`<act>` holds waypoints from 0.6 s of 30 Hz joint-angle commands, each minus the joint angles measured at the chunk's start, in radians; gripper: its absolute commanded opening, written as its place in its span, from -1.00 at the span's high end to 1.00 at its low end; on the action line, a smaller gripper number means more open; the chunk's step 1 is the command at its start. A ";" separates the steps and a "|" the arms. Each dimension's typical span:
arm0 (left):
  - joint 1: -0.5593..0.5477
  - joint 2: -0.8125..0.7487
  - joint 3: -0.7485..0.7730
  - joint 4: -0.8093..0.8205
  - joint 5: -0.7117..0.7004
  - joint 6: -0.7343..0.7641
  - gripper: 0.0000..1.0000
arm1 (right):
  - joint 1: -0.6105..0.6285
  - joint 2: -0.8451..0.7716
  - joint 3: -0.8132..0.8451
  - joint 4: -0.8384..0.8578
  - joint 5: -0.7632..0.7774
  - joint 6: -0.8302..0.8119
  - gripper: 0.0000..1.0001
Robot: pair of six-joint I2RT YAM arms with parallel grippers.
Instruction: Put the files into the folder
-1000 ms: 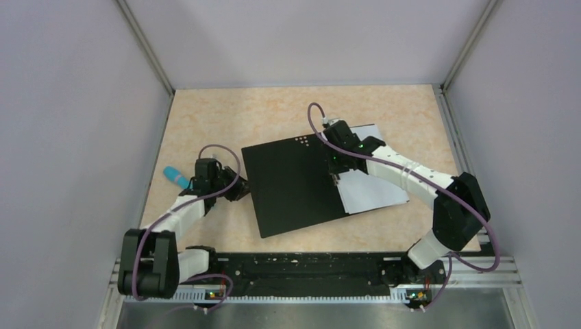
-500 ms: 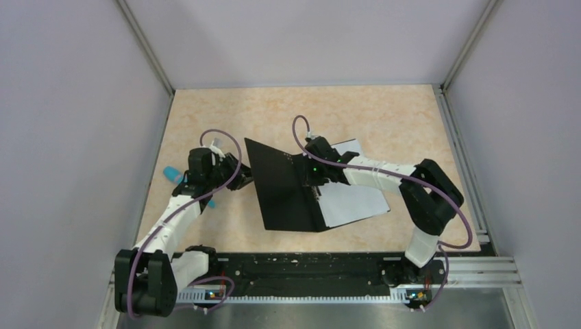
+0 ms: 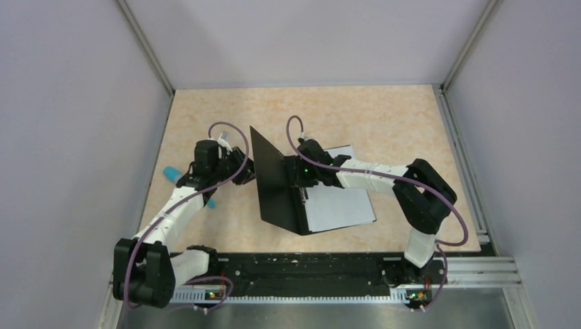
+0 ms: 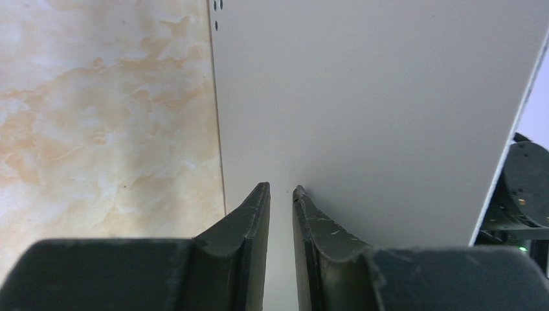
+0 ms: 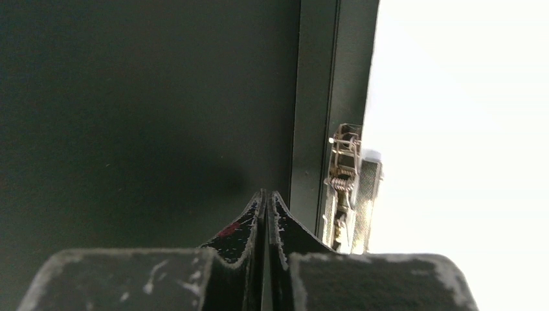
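Note:
The folder (image 3: 277, 185) lies open in the middle of the table, its left cover raised steeply with the matte black inside facing right. The white files (image 3: 342, 202) lie flat on its right half. My left gripper (image 3: 248, 168) is at the cover's silvery-grey outside (image 4: 375, 97); its tips (image 4: 280, 189) stand a narrow gap apart with nothing between them. My right gripper (image 3: 299, 175) is shut and empty, its tips (image 5: 267, 193) at the black inside (image 5: 142, 97), beside the metal spine clip (image 5: 346, 175). The files (image 5: 466, 129) show bright white past the clip.
A light blue object (image 3: 172, 174) lies on the table under my left forearm, partly hidden. The marbled beige tabletop (image 3: 384, 116) is bounded by grey walls, with a metal rail (image 3: 466, 178) along the right edge.

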 commanded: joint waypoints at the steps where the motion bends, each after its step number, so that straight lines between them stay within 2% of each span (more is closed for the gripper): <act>1: -0.064 0.031 0.101 0.056 0.007 -0.008 0.50 | -0.062 -0.185 0.036 -0.035 0.043 -0.038 0.81; 4: -0.140 0.077 0.170 0.045 -0.039 -0.008 0.50 | -0.132 -0.290 0.017 -0.095 0.063 -0.077 0.63; 8: -0.236 0.165 0.232 0.069 -0.082 -0.023 0.50 | -0.224 -0.412 0.017 -0.181 0.092 -0.138 0.24; 12: -0.315 0.250 0.273 0.106 -0.108 -0.047 0.50 | -0.291 -0.508 -0.005 -0.224 0.076 -0.163 -0.04; 18: -0.395 0.364 0.336 0.125 -0.142 -0.060 0.50 | -0.353 -0.625 -0.016 -0.278 0.095 -0.197 -0.21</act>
